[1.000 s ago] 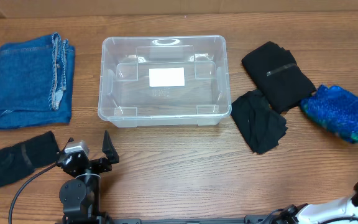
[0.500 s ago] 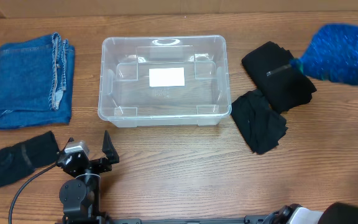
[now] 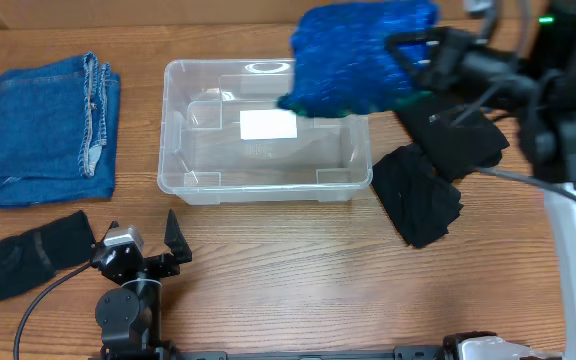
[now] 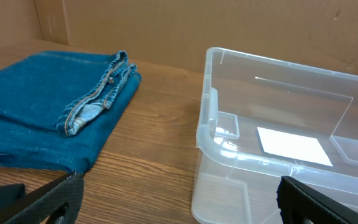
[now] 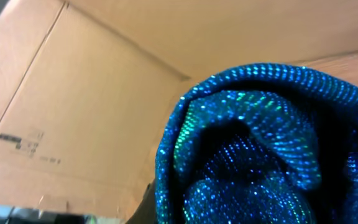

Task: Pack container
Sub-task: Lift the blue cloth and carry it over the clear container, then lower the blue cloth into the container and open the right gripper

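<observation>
Container sits clear at the middle of the table, a white label on its base. Right gripper, clamped tight on a sparkling blue cloth, holds it in the air over the container's far right corner. Left gripper rests near the front edge, jaws spread wide, gripping nothing. Folded jeans lie left of the container, black clothes to its right.

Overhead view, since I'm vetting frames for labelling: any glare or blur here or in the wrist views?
Overhead: a white glare oval on the far rim of the clear plastic rectangular tub; the sparkly blue fabric bundle looks soft. Left wrist: tub sharp, dark left claw fingers blurred. Right wrist: the fabric, close, glints green-blue.
</observation>
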`<action>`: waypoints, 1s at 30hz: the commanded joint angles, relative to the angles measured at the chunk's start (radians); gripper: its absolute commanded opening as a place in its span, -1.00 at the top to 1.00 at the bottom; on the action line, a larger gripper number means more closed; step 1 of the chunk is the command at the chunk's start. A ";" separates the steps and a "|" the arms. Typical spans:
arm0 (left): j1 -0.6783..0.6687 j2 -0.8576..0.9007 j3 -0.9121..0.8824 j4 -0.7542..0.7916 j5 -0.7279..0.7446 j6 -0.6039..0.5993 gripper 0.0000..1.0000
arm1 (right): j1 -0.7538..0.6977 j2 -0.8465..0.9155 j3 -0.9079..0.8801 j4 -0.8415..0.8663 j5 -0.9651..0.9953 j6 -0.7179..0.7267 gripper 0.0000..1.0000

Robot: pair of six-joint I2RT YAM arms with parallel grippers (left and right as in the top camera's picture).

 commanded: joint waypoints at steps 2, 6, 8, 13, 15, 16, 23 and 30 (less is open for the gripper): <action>0.010 -0.011 -0.002 0.001 -0.013 0.019 -1.00 | 0.169 0.093 0.029 0.055 0.203 0.069 0.92; 0.010 -0.011 -0.002 0.001 -0.013 0.019 -1.00 | 0.263 0.218 0.029 0.121 0.270 0.103 0.92; 0.010 -0.011 -0.002 0.001 -0.013 0.019 -1.00 | 0.293 0.276 0.029 0.151 0.291 0.126 0.92; 0.010 -0.011 -0.002 0.001 -0.013 0.019 -1.00 | 0.332 0.379 0.029 0.177 0.314 0.127 0.92; 0.010 -0.011 -0.002 0.001 -0.013 0.019 -1.00 | 0.349 0.407 0.029 0.177 0.327 0.124 0.92; 0.010 -0.011 -0.002 0.001 -0.013 0.019 -1.00 | 0.362 0.421 0.029 0.177 0.346 0.124 0.92; 0.010 -0.011 -0.002 0.001 -0.013 0.019 -1.00 | 0.409 0.497 0.027 0.245 0.422 0.121 0.92; 0.010 -0.011 -0.002 0.001 -0.013 0.019 -1.00 | 0.428 0.608 0.027 0.342 0.418 0.121 0.92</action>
